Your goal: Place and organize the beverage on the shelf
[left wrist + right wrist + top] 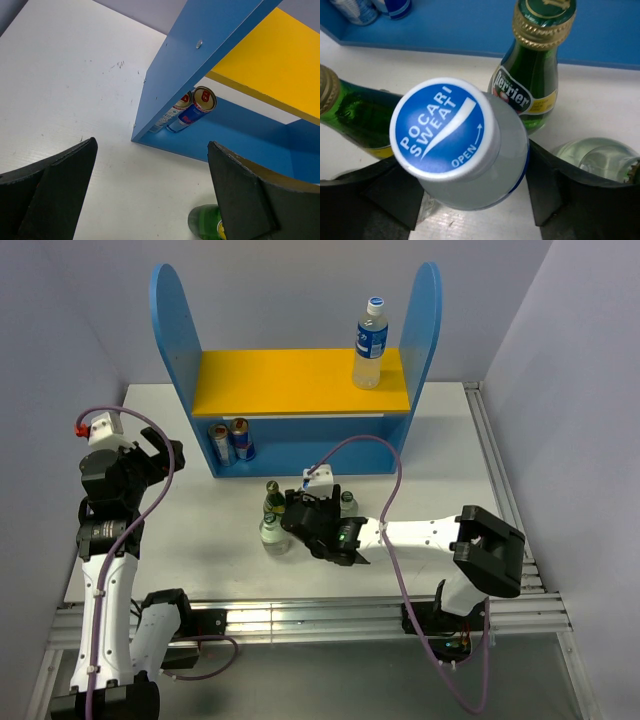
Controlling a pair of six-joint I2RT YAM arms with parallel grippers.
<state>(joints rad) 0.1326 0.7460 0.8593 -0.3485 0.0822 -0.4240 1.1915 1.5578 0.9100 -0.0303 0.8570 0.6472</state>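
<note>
The blue shelf [175,330] has a yellow-orange upper board; one clear blue-capped bottle [369,343] stands at its right end. My right gripper [322,527] sits among the bottles on the table in front of the shelf. In the right wrist view it [470,192] is closing on a second blue-capped plastic bottle [445,127], upright between the fingers [555,185]. Dark green bottles stand beyond it [535,75] and at its left [355,120]; a clear glass bottle [600,160] is at its right. My left gripper [162,452] is open and empty near the shelf's left panel.
Two blue-and-silver cans [230,443] stand in the lower tier at the left, also in the left wrist view [192,110]. A green bottle [272,496] and a clear one [272,537] stand left of the right gripper. A rail runs along the table's right edge [500,490].
</note>
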